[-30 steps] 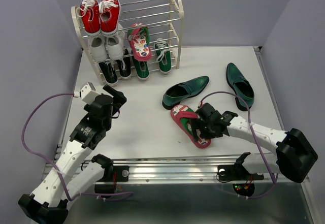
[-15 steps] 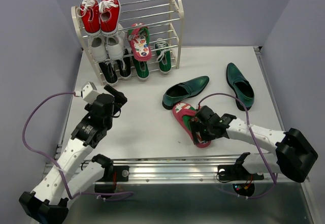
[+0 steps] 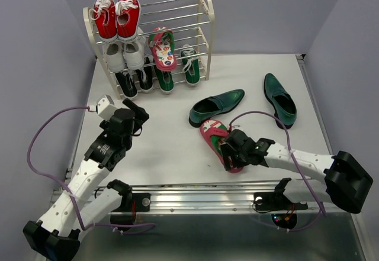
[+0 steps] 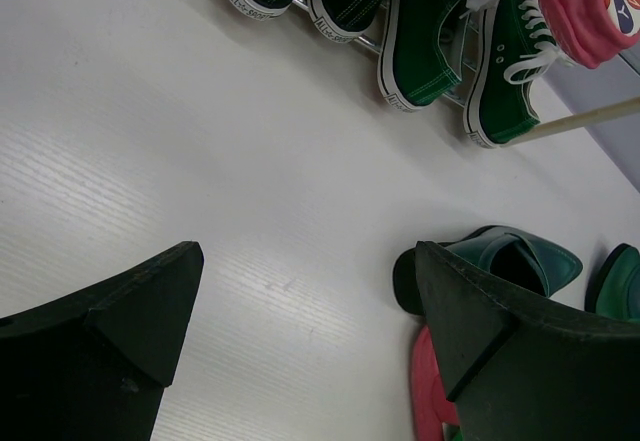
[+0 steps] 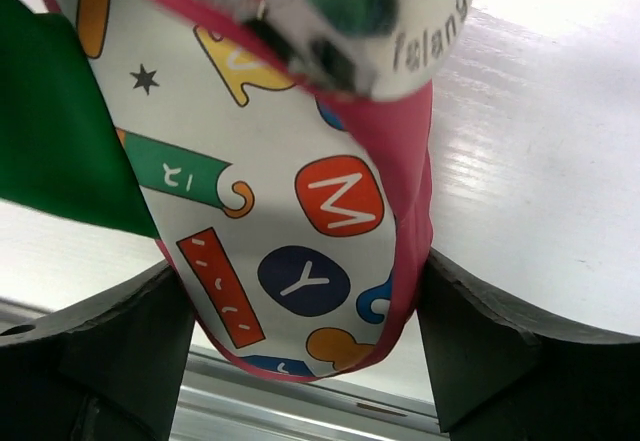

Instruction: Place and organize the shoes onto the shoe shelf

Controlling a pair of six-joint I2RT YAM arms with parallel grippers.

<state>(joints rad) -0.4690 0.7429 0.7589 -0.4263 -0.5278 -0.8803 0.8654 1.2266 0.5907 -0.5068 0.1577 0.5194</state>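
A red-pink flip-flop point(image 3: 213, 134) with a patterned insole point(image 5: 300, 191) lies on the table near the front. My right gripper point(image 3: 232, 150) spans its heel end, with a finger pressed to each edge in the right wrist view point(image 5: 305, 266). Its mate point(image 3: 163, 48) leans on the middle tier of the shoe shelf point(image 3: 205, 12). Green sneakers point(image 3: 164, 80) sit on the bottom tier and also show in the left wrist view point(image 4: 425, 31). Two dark green loafers point(image 3: 216, 107) point(image 3: 279, 99) lie on the table. My left gripper point(image 3: 137, 114) is open and empty above the table point(image 4: 308, 251).
Red sneakers point(image 3: 116, 15) sit on the top tier, white sneakers point(image 3: 124, 54) on the middle, black sneakers point(image 3: 135, 82) on the bottom. The near loafer's heel point(image 4: 500, 261) lies just beyond my left gripper's right finger. A metal rail point(image 3: 195, 197) runs along the front edge.
My right gripper has closed a little on the flip-flop. My left gripper has stayed where it was.
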